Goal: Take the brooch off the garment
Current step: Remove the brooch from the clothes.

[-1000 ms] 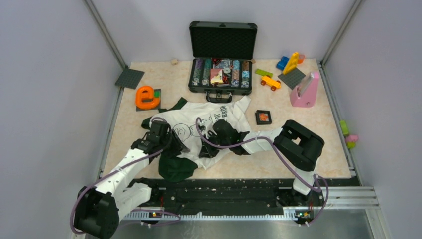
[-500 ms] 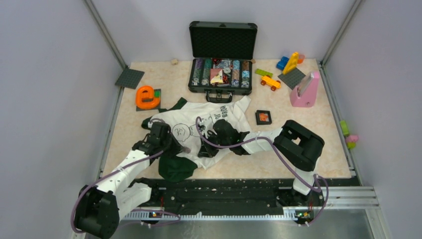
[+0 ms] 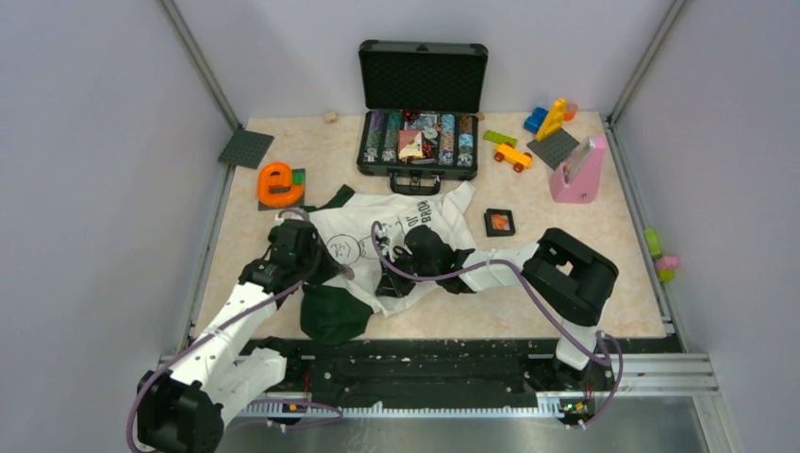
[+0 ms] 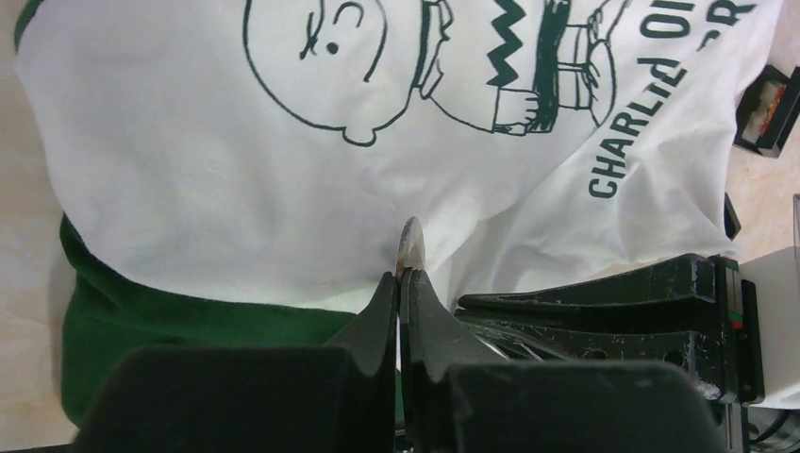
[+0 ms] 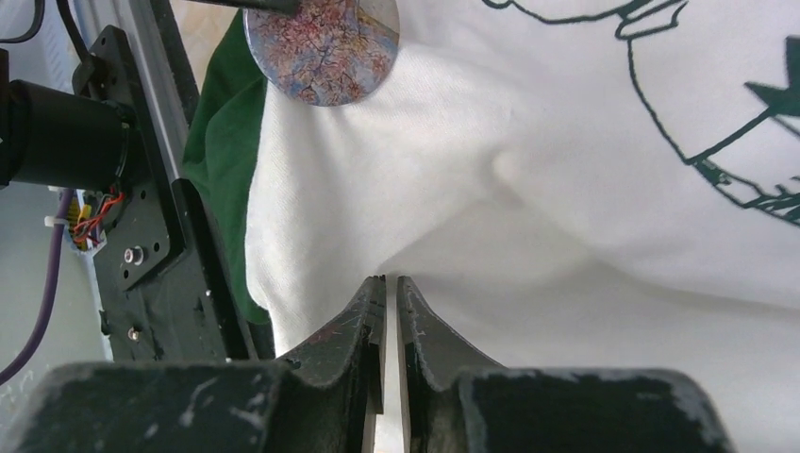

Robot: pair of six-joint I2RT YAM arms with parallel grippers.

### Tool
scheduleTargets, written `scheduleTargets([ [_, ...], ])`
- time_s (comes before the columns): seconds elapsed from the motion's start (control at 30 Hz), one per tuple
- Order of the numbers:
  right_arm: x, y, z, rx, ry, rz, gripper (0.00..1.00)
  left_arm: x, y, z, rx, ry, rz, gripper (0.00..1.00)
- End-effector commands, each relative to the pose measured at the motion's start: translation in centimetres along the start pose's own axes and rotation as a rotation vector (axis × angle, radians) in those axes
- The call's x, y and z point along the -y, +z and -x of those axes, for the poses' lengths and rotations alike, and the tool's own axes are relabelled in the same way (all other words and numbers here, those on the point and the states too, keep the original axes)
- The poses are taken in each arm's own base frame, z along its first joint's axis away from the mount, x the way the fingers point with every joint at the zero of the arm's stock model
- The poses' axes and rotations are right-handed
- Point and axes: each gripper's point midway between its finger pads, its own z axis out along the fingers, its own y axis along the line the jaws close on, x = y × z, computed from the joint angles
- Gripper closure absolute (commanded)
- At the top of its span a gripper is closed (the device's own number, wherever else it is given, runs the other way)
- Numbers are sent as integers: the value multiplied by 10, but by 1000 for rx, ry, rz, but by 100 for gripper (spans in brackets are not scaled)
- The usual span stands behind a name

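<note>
Beige marbled table (image 3: 613, 212) enclosed by pale grey walls (image 3: 85, 151). Near centre, the left gripper (image 4: 404, 283), closed, pinches the round floral brooch (image 4: 412, 247) edge-on over the white shirt (image 4: 236, 198). The right gripper (image 5: 391, 288), narrow, nips a shirt fold. Open black case (image 3: 422, 75) at far edge.

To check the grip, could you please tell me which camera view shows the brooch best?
The right wrist view: the brooch shows its round, blossom-patterned face against the white T-shirt. The left wrist view shows only its thin edge, pinched in the left gripper. In the top view it is too small to make out.
</note>
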Motion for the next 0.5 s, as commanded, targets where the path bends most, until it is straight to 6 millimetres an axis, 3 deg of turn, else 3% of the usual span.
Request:
scheduleTargets([
  [0.0,-18,-13,33,93,-88,14,89,17,-16,13,17,153,-42,100],
  [0.27,-29,-34,64,199,-71,22,78,26,-28,31,72,409,33,100],
  [0.47,-28,-52,86,266,-11,81,77,60,-50,41,168,665,-65,100],
])
